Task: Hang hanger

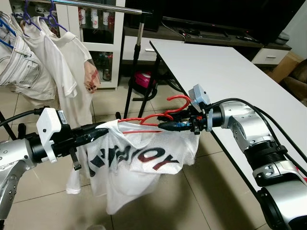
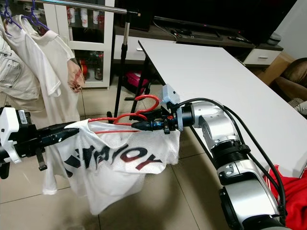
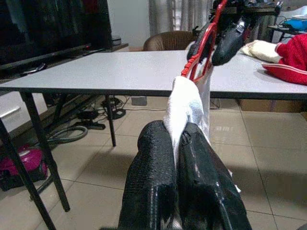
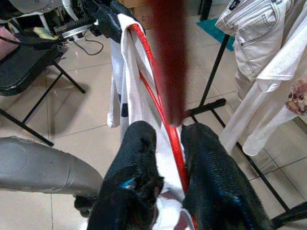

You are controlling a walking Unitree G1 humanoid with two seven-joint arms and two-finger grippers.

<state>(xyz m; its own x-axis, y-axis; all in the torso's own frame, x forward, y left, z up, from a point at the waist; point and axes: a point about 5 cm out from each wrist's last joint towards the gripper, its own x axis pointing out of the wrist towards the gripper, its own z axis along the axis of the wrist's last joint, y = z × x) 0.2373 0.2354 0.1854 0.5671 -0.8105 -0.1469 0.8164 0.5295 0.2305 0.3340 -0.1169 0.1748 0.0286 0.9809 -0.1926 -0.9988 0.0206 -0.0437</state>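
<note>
A red hanger (image 1: 163,114) carries a white T-shirt (image 1: 139,163) with black and red lettering, held in the air between my two arms. My left gripper (image 1: 101,132) is shut on the shirt's shoulder at the hanger's left end; the cloth is pinched between its fingers (image 3: 158,182). My right gripper (image 1: 165,124) is shut on the hanger's right side with shirt cloth; its fingers (image 4: 201,163) flank the red bar (image 4: 168,139). The hook (image 2: 148,99) curves up above the right gripper. A clothes rail (image 1: 96,5) stands at the far left.
White garments hang on purple hangers and jeans on a blue one from the rail. A long white table (image 1: 240,76) runs along my right. A glass cabinet (image 1: 98,38) is behind the rail. Red cloth (image 2: 292,201) lies at the lower right. Tiled floor lies below.
</note>
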